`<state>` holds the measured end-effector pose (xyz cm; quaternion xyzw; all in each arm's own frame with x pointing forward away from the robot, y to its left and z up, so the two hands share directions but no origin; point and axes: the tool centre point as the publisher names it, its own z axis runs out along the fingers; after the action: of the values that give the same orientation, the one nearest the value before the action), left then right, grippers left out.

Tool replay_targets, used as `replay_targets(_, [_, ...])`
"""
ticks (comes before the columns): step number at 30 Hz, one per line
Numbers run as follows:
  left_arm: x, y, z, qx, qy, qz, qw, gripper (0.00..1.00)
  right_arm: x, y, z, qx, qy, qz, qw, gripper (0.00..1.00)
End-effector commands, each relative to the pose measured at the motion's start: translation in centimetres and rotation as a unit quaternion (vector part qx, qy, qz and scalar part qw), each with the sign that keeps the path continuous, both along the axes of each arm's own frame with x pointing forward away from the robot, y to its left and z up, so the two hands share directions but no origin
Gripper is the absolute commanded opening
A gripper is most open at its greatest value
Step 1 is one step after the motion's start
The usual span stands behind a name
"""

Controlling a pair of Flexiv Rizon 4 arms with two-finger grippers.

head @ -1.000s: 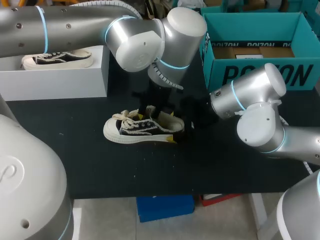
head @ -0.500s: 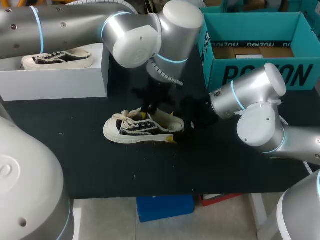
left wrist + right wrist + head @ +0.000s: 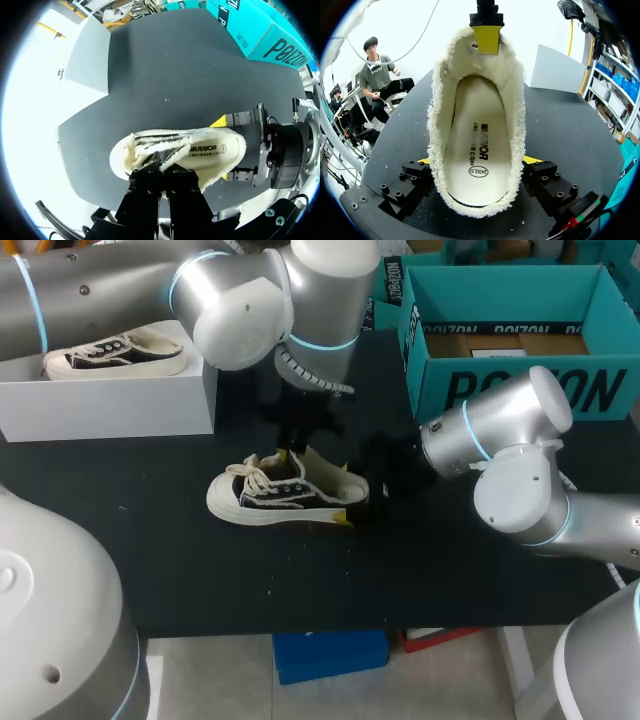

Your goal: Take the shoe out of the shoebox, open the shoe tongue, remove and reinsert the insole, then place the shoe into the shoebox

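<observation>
Well inside table (image 3: 450, 570) edges, shoe (image 3: 285, 495).

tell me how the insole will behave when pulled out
The insole looks thin and flat, so probably floppy and light. It sits snug inside the fleecy lining, so it may drag; the right gripper clamping the heel should steady the shoe.

Left tool (image 3: 164, 172) tips seen on the shoe (image 3: 186, 150) tongue; toe hidden behind it in right wrist view.

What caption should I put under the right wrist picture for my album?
The right tool clamps the shoe by its heel while the left tool pinches the tongue, showing the insole.
</observation>
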<state>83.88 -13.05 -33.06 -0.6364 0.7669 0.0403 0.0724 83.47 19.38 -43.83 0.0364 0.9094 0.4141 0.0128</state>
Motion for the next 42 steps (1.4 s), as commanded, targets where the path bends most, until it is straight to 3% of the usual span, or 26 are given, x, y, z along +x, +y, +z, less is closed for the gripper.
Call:
replay_targets(1, [-0.6, 1.3, 0.6, -0.025, -0.014, -0.001, 1.000, 0.00, 0.1, 0.3, 0.0, -0.002, 0.001, -0.001, 1.000, 0.00])
replay_targets(16, [-0.3, 4.8, 0.6, -0.058, -0.033, 0.028, 0.997, 0.00, 0.1, 0.3, 0.0, -0.002, 0.001, -0.001, 1.000, 0.00])
replay_targets(25, [-0.4, 5.9, 0.2, -0.104, -0.033, 0.037, 0.993, 0.00, 0.1, 0.3, 0.0, -0.002, 0.001, -0.001, 1.000, 0.00])
replay_targets(42, [-0.7, 7.5, 0.0, -0.142, -0.046, 0.047, 0.988, 0.00, 0.1, 0.3, 0.0, -0.002, 0.001, -0.001, 1.000, 0.00])
